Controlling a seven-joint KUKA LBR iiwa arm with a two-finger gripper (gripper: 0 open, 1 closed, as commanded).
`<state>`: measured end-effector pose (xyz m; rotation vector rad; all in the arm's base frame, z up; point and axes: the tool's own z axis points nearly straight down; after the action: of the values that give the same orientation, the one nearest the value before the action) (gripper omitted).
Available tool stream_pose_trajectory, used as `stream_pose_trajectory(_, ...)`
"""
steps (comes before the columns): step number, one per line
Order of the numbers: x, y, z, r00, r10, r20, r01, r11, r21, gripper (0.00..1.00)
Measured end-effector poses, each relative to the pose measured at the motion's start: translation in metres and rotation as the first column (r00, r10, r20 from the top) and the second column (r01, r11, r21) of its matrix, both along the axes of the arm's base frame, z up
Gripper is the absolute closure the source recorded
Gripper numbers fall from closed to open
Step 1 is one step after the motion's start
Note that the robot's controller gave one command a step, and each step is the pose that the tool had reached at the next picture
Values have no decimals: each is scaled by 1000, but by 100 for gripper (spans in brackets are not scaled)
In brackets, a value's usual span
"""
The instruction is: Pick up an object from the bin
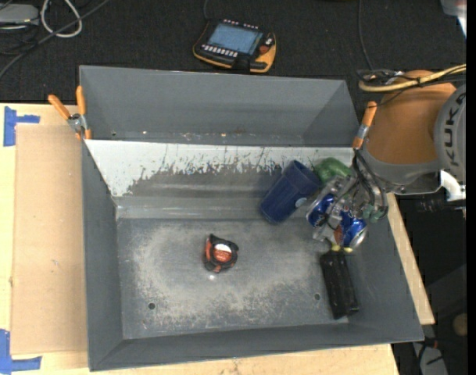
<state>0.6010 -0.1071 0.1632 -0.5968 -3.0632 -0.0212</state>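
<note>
**Gripper low at the bin's right side, between a black block and a blue cup**

The gripper sits low over the right part of the bin, near the right wall. Its tip is a tangle of blue and silver parts, and the blue looks like a crumpled metal can, but I cannot tell whether the gripper is released or clenched, or whether anything is held in it.

Just in front of it, toward the near wall, a black oblong block lies flat on the floor. Its far end almost touches the gripper. By position this is the likeliest next pick, though that is only a judgement. It looks stiff and solid, perhaps with some weight, and its faces may be smooth. The sound hold is across its narrow width near the middle, because a grip at one end would let it swing or slip.

Just to the gripper's left a dark blue cup lies on its side against the foot of the back slope. It is probably light, hard plastic and likely to roll if nudged, so it is best taken by the rim wall. A green thing peeks out behind the gripper — too hidden to name.

Well apart, mid-floor, lies a small red-and-black round thing.
</note>
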Motion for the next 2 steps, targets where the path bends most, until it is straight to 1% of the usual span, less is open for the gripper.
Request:
stream_pose_trajectory(1,3,1,-43,1000,2,-1,-2,1000,-1,100)
stream_pose_trajectory(2,-4,2,-45,1000,7,-18,-6,1000,4,100)
